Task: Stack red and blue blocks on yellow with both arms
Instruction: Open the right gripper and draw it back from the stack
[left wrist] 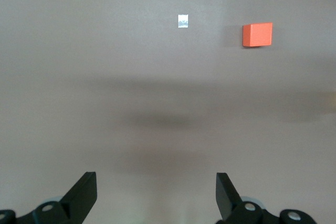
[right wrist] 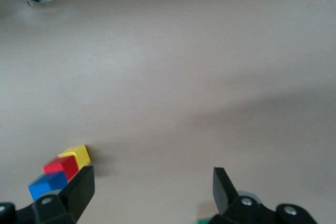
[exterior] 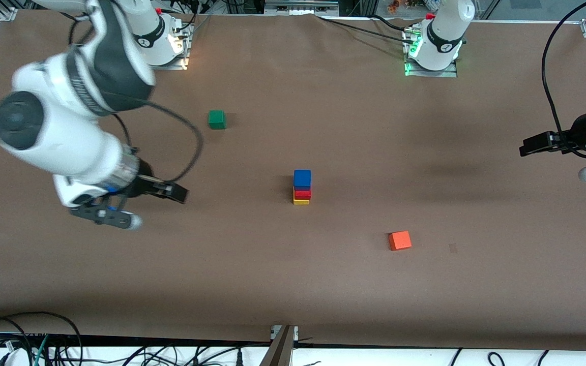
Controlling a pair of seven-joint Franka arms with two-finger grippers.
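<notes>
Blue block (exterior: 302, 178) tops the red block (exterior: 302, 193), which sits on the yellow block (exterior: 301, 202), a three-cube tower at mid-counter (exterior: 293, 284), a brown matte sheet with aluminium framing at its corners and cables along its near edge. From the tower, a green cube (exterior: 216, 119) lies at about ten o'clock and an orange cube (exterior: 400, 240) at about four. The right end effector (exterior: 115, 216) hangs over the right arm's end, fingers spread; its wrist view alone shows the tower side-on. The left end effector (left wrist: 156, 195) hangs spread over the left arm's end; its wrist view shows a small white tag (left wrist: 183, 21) near the orange cube.
</notes>
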